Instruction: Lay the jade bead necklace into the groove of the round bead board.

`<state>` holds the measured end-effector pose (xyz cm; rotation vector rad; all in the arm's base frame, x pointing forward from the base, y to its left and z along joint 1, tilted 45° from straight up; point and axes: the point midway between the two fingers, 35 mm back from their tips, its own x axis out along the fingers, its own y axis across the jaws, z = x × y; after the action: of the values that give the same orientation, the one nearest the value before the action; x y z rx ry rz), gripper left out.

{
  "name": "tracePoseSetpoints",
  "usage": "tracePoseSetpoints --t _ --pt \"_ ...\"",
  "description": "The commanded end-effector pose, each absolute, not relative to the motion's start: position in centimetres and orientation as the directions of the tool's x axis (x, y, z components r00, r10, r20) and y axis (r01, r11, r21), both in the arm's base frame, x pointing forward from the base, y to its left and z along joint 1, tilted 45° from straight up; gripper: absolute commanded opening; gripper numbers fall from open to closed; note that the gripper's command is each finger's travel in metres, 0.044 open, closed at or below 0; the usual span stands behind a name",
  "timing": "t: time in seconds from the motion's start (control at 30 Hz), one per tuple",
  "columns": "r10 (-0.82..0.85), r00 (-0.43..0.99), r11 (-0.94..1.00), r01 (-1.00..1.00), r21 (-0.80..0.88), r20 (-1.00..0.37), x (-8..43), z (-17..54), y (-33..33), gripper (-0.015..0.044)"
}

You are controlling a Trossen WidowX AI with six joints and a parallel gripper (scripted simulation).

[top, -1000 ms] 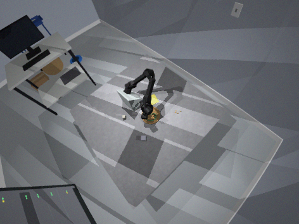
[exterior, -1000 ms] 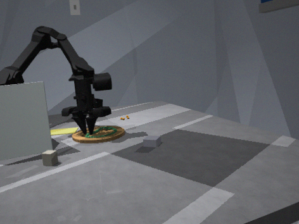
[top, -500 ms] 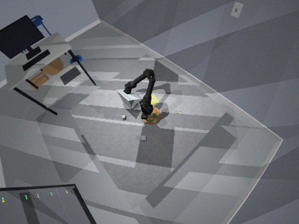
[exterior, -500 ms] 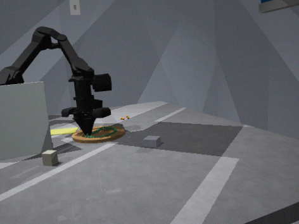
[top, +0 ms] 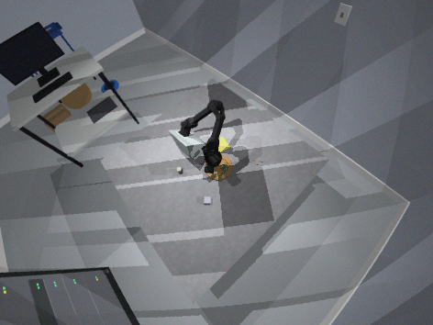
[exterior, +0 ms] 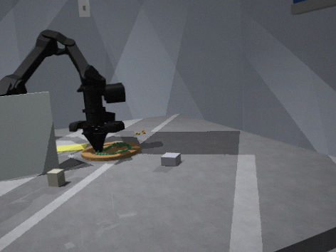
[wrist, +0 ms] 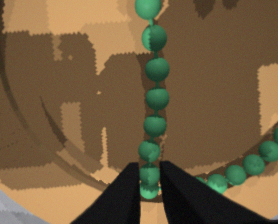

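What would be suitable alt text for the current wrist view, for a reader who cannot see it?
Two dark gripper fingers close on green beads of the jade necklace at the groove of the round wooden board; one strand runs straight up across the board's flat face, another curves away right.

Dim light, hard-edged patchwork shadows.

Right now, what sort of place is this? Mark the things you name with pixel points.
Probably an office or lab room: a desk (top: pixel 83 65) with a monitor (top: pixel 29 53) and keyboard (top: pixel 52 87), plus a dark cabinet (top: pixel 123 295) with small green lights.
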<state>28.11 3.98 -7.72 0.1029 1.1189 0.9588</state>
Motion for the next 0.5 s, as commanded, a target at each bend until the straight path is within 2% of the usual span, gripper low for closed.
tracePoseSetpoints --t 0.0,0.47 --pt "0.694 0.098 0.614 -0.599 0.515 -0.713 28.13 -7.71 3.97 0.0000" --pt "0.699 0.097 0.613 -0.592 0.524 -0.709 27.88 -7.25 3.64 0.0000"
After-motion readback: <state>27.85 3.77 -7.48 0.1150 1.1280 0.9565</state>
